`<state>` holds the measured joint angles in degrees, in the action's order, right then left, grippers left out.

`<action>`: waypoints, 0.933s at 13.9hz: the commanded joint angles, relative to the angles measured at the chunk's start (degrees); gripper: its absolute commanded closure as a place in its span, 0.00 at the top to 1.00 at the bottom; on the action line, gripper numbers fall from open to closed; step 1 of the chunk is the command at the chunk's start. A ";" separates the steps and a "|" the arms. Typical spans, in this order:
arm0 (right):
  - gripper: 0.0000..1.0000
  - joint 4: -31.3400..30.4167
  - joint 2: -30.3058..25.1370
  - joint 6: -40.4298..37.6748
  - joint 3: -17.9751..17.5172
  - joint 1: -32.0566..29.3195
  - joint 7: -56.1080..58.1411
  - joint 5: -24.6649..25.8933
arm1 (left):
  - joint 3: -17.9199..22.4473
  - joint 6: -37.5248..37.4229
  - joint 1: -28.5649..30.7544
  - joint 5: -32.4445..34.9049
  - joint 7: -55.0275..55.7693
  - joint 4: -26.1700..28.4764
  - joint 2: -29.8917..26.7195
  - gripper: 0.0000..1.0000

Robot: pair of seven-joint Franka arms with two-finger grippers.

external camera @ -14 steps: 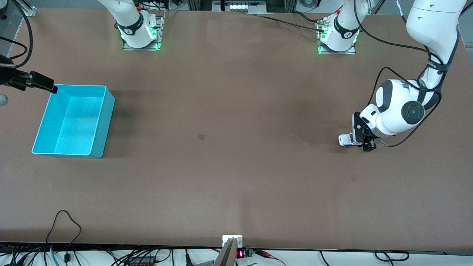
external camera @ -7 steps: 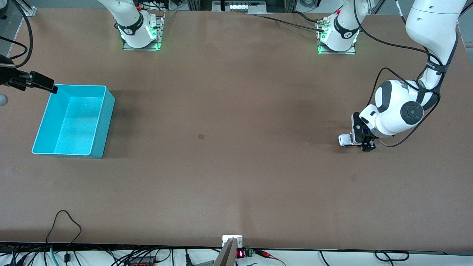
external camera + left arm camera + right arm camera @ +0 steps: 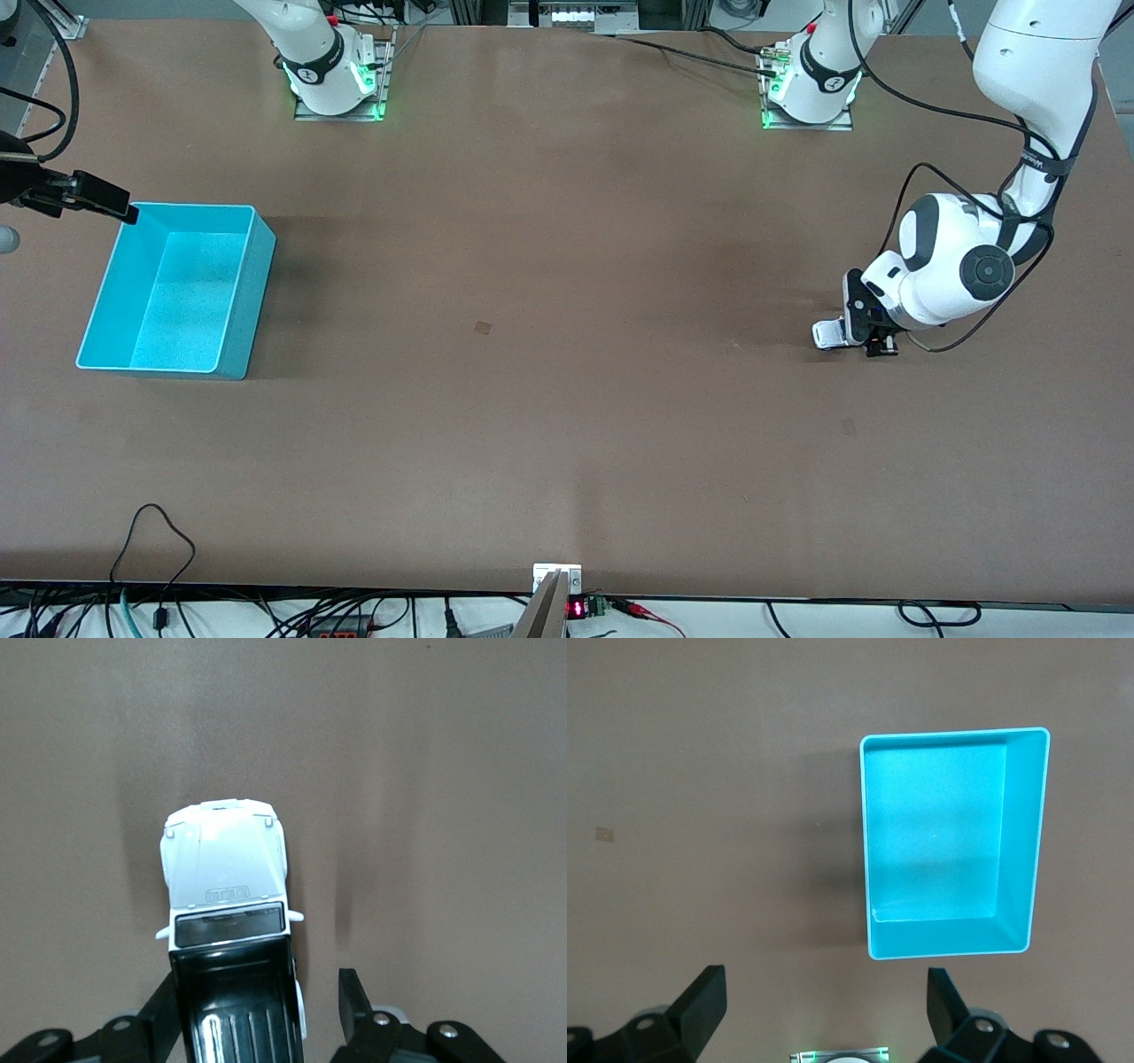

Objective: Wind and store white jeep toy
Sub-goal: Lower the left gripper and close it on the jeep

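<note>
The white jeep toy stands on the table near the left arm's end. In the left wrist view the jeep shows its white hood and black ribbed roof. My left gripper is down at the table, straddling the jeep's rear. Its jaws are open. One finger lies against the jeep's side and the other finger stands off with a gap. My right gripper waits open and empty, up by a corner of the teal bin.
The teal bin is empty and stands toward the right arm's end. Small brown marks lie on the brown table. Cables run along the table's front edge.
My left gripper has shifted slightly at the jeep's rear. The jeep has barely moved. The right arm has not moved.
</note>
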<state>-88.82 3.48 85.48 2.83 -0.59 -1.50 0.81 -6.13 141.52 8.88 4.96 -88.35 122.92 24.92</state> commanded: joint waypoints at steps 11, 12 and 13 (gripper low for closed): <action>1.00 0.40 0.04 -0.67 0.25 0.68 0.35 -0.20 | -0.46 1.22 0.44 1.37 -7.89 0.92 -1.01 0.18; 1.00 0.40 0.04 -0.67 0.25 0.68 0.35 -0.20 | -0.46 1.21 0.44 1.37 -7.72 0.92 -1.01 0.15; 1.00 0.40 0.04 -0.67 0.34 0.77 0.35 -0.20 | -0.46 1.21 0.44 1.37 -7.45 0.92 -1.18 0.13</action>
<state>-88.82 3.48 85.48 2.82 -0.24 -1.50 0.81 -6.18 142.28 8.87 5.01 -94.85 122.93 24.94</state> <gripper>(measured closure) 0.000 0.485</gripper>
